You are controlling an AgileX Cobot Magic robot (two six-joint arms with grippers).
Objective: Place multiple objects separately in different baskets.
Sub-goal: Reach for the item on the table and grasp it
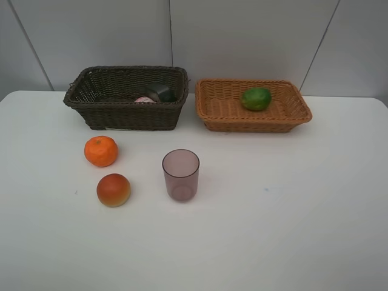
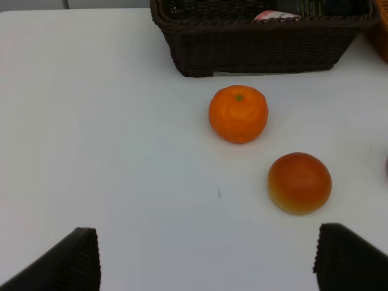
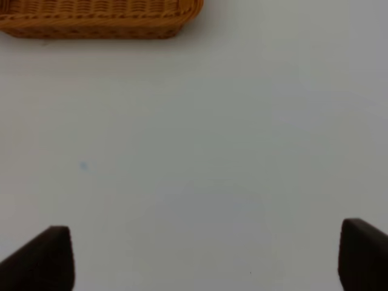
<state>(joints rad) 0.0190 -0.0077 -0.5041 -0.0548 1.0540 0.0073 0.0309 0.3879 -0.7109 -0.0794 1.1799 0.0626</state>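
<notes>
An orange tangerine (image 1: 100,151) and a red-orange round fruit (image 1: 113,190) lie on the white table, front left. A translucent purple cup (image 1: 180,175) stands upright near the middle. The dark brown basket (image 1: 103,104) holds the pink white-capped bottle (image 1: 145,99) and the dark pump bottle (image 1: 161,92). The light tan basket (image 1: 291,109) holds the green fruit (image 1: 256,99). My left gripper (image 2: 206,257) is open and empty, short of the tangerine (image 2: 238,114) and the red-orange fruit (image 2: 299,182). My right gripper (image 3: 206,254) is open over bare table, the tan basket (image 3: 97,18) beyond it. Neither arm shows in the exterior view.
A grey panelled wall stands right behind the two baskets. The table (image 1: 291,218) runs wide to the right and front of the cup.
</notes>
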